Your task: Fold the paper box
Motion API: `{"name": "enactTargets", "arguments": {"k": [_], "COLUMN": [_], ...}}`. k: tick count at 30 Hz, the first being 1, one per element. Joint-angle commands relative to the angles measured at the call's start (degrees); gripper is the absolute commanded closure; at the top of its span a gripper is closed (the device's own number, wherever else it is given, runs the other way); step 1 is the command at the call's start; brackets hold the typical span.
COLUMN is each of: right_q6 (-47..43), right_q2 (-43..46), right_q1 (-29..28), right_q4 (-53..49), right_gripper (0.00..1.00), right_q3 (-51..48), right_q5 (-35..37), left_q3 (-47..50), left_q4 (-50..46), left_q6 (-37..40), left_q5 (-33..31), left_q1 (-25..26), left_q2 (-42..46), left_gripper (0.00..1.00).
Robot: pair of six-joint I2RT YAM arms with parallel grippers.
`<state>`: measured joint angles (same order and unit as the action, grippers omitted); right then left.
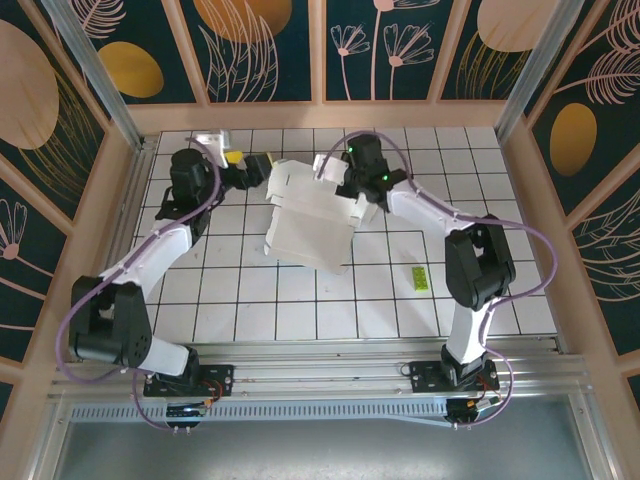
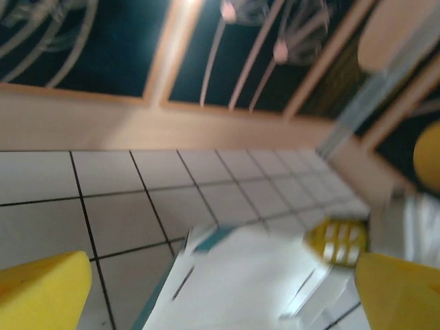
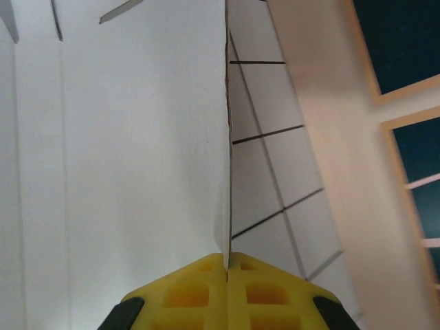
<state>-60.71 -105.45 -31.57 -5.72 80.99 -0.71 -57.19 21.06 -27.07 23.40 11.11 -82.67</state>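
Note:
The paper box (image 1: 305,225) is a creased white card sheet, partly lifted off the tiled floor in the middle of the top view. My right gripper (image 1: 352,200) is at its right edge. In the right wrist view the yellow fingers (image 3: 206,289) are pressed together on the thin edge of the sheet (image 3: 124,137). My left gripper (image 1: 250,165) stands open just off the sheet's far left corner, holding nothing. In the left wrist view the two yellow fingertips (image 2: 48,292) are wide apart, and the white sheet with its teal underside (image 2: 240,282) lies ahead between them.
A small yellow-green slip (image 1: 420,278) lies on the tiles to the right of the sheet. Wooden walls (image 1: 320,115) fence the tiled floor at the back and sides. The right gripper's yellow finger (image 2: 337,240) shows beyond the sheet in the left wrist view.

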Motion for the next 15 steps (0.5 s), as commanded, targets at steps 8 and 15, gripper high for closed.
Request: {"name": "enactTargets", "arguments": {"k": [8, 15], "right_q6": [-15.2, -17.6], "right_q2": [6.8, 6.6], "right_q1": [-6.6, -9.1], "right_q4": [32.3, 43.6], "right_gripper": [0.94, 0.92], "right_q3": [-21.3, -27.1], "right_q5": [23.2, 26.7], "left_q3": [4.1, 1.8], "left_q4": [-2.3, -6.5], "left_q6": [-40.5, -40.5], "left_q5": [4.2, 5.3], "left_q1": [0.4, 4.8], "left_q2": [-0.3, -4.1], "left_gripper": [0.36, 0.53]}}
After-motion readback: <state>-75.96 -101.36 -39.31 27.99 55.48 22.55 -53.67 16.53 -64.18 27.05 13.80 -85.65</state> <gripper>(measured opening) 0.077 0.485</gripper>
